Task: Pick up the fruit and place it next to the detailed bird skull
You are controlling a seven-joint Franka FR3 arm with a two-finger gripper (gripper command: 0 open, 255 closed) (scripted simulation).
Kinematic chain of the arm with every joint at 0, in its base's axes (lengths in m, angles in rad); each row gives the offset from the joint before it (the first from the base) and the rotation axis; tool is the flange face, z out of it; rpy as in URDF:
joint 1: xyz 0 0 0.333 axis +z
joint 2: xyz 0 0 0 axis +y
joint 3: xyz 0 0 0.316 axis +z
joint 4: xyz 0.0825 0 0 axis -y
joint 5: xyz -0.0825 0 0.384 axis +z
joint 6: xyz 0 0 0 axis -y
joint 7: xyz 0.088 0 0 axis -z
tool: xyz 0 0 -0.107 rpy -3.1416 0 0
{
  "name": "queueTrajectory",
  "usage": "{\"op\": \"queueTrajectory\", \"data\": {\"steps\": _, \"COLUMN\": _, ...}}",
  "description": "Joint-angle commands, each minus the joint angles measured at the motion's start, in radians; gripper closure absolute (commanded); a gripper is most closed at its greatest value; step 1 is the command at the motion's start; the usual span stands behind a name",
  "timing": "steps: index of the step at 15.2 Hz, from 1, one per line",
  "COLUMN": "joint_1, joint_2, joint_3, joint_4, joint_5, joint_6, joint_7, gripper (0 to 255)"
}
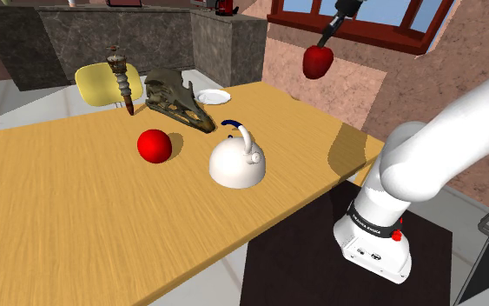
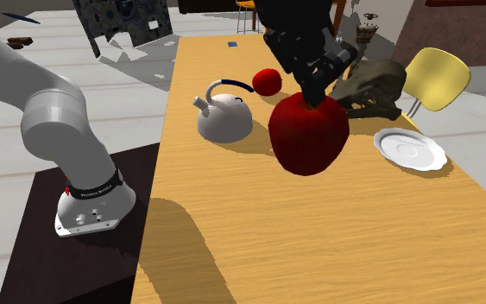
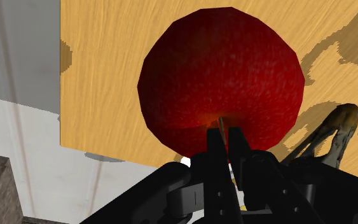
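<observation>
Tool [image 1: 324, 41] pinches apple [image 1: 318, 62] by stem, aloft. Lower gently onto worktop [image 1: 60, 200], 3 o'clock of bird skull [image 1: 180, 100] in shoulder view.

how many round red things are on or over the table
2. A dark red apple hangs from the gripper above the table. A brighter red ball rests on the table beside the white kettle, near the bird skull. None looks hidden.

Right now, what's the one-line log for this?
claw: shut on apple | apple: in air over table | bird skull: on table | placing: not done
</observation>
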Motion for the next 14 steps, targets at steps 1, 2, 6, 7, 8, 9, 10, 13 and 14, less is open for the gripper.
{"op": "queueTrajectory", "data": {"steps": 1, "joint_1": 0.003, "joint_2": 0.004, "joint_3": 0.004, "joint_4": 0.030, "joint_5": 0.003, "joint_6": -0.027, "joint_7": 0.004, "gripper": 255}}
{"op": "queueTrajectory", "data": {"steps": 2, "joint_1": 0.005, "joint_2": 0.006, "joint_3": 0.005, "joint_4": 0.046, "joint_5": 0.004, "joint_6": -0.040, "joint_7": 0.006, "gripper": 255}}
{"op": "queueTrajectory", "data": {"steps": 6, "joint_1": 0.012, "joint_2": 0.018, "joint_3": 0.008, "joint_4": 0.105, "joint_5": 0.011, "joint_6": -0.089, "joint_7": 0.010, "gripper": 255}}
{"op": "queueTrajectory", "data": {"steps": 7, "joint_1": 0.013, "joint_2": 0.016, "joint_3": 0.030, "joint_4": 0.095, "joint_5": 0.009, "joint_6": -0.081, "joint_7": 0.034, "gripper": 255}}
{"op": "queueTrajectory", "data": {"steps": 8, "joint_1": 0.016, "joint_2": 0.015, "joint_3": 0.051, "joint_4": 0.086, "joint_5": 0.007, "joint_6": -0.073, "joint_7": 0.058, "gripper": 255}}
{"op": "queueTrajectory", "data": {"steps": 9, "joint_1": 0.019, "joint_2": 0.015, "joint_3": 0.071, "joint_4": 0.077, "joint_5": 0.006, "joint_6": -0.065, "joint_7": 0.082, "gripper": 255}}
{"op": "queueTrajectory", "data": {"steps": 10, "joint_1": 0.022, "joint_2": 0.016, "joint_3": 0.091, "joint_4": 0.070, "joint_5": 0.006, "joint_6": -0.057, "joint_7": 0.106, "gripper": 255}}
{"op": "queueTrajectory", "data": {"steps": 13, "joint_1": 0.036, "joint_2": 0.025, "joint_3": 0.147, "joint_4": 0.056, "joint_5": 0.006, "joint_6": -0.035, "joint_7": 0.174, "gripper": 255}}
{"op": "queueTrajectory", "data": {"steps": 14, "joint_1": 0.041, "joint_2": 0.031, "joint_3": 0.164, "joint_4": 0.054, "joint_5": 0.007, "joint_6": -0.028, "joint_7": 0.197, "gripper": 255}}
